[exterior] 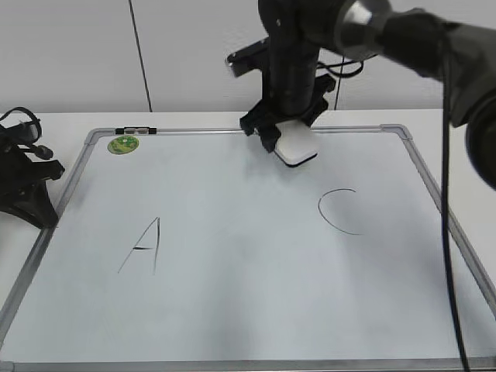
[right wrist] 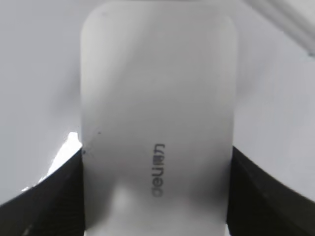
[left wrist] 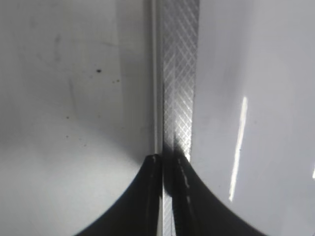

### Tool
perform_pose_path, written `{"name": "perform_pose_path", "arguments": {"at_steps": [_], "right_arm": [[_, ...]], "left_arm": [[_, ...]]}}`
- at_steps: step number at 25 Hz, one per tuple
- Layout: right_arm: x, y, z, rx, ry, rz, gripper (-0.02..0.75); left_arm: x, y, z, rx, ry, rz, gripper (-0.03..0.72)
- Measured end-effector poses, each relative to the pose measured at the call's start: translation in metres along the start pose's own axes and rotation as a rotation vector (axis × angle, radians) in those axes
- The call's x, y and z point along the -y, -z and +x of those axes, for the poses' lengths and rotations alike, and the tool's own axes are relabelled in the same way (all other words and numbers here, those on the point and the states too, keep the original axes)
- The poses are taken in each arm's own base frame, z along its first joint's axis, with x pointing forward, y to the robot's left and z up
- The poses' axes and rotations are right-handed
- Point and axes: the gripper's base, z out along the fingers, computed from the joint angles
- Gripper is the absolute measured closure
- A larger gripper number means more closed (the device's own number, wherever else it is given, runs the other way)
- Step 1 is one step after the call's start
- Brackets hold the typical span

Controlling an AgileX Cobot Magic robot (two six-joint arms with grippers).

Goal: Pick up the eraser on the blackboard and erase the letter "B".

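The near edge of the blackboard [exterior: 434,362] runs along the bottom of the scene, its grey frame unobstructed, and most of the white surface beyond it lies open. On the left half stands a slanted black letter A [exterior: 143,245]; on the right, an open curved letter C [exterior: 337,211]. Between them the board is bare white, and I can make out no B there. At the left edge, the left gripper [left wrist: 168,164] sits low over the frame strip, its two dark fingers drawn together with hardly a gap. Farther back, near the far edge and right of centre, the right gripper [exterior: 285,133] reaches down from above and clamps the eraser [exterior: 296,145] by its long sides. A green sticker [exterior: 123,144] marks the far left corner. Beyond lie the white table [exterior: 70,124] and a pale wall [exterior: 194,54].
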Motion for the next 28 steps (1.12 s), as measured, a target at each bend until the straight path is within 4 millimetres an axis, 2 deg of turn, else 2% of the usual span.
{"name": "perform_pose_path", "arguments": {"at_steps": [5, 8, 12, 16, 19, 22, 25, 28], "right_arm": [[0.023, 0.054, 0.000, 0.091, -0.042, 0.018, 0.211], [0.033, 0.080, 0.009, 0.114, -0.059, 0.026, 0.211], [0.051, 0.098, 0.033, 0.080, -0.095, 0.029, 0.211], [0.072, 0.109, 0.069, 0.013, -0.157, 0.038, 0.211], [0.083, 0.112, 0.101, -0.038, -0.225, 0.043, 0.211], [0.092, 0.103, 0.132, -0.059, -0.305, 0.050, 0.211], [0.099, 0.085, 0.164, -0.090, -0.387, 0.042, 0.212], [0.104, 0.066, 0.182, -0.105, -0.458, 0.027, 0.211]], "left_arm": [[0.000, 0.000, 0.000, 0.000, 0.000, 0.000, 0.659], [0.000, 0.000, 0.000, 0.000, 0.000, 0.000, 0.659], [0.000, 0.000, 0.000, 0.000, -0.001, -0.001, 0.659], [0.000, 0.000, 0.000, 0.000, -0.001, -0.001, 0.659], [0.000, 0.000, 0.000, 0.000, -0.001, -0.001, 0.659], [0.000, 0.000, 0.000, 0.000, -0.001, -0.001, 0.659], [0.000, 0.000, 0.000, 0.000, -0.001, -0.001, 0.659], [0.000, 0.000, 0.000, 0.000, -0.001, -0.001, 0.659]]}}
